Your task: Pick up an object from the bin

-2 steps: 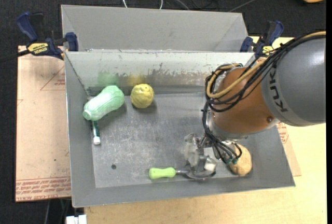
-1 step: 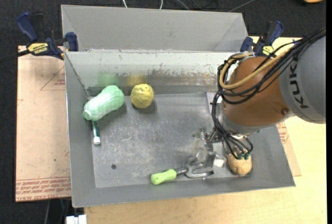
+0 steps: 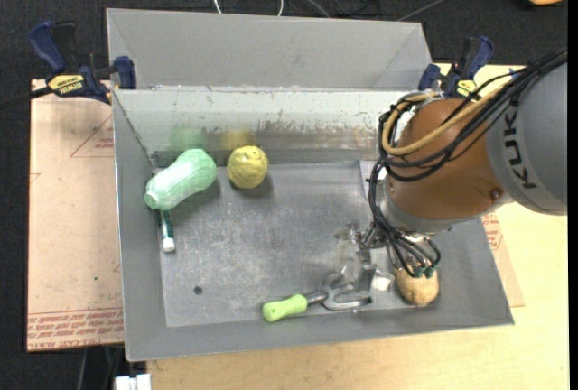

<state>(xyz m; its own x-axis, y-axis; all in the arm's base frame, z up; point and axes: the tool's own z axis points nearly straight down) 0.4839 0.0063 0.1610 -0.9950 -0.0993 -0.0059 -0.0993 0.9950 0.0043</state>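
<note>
My gripper (image 3: 362,264) hangs low over the bin's front right part, under the orange wrist cover. Just below it lies a tool with a light green handle (image 3: 287,308), its metal head pointing right towards the gripper. Right of the gripper, near the front right corner, sits a tan, potato-like lump (image 3: 417,288), partly under the cables.
At the back left lie a pale green netted bundle (image 3: 182,180) and a yellow round fruit (image 3: 247,167). A thin white stick with a green tip (image 3: 166,231) rests by the left wall. The arm covers the bin's right side.
</note>
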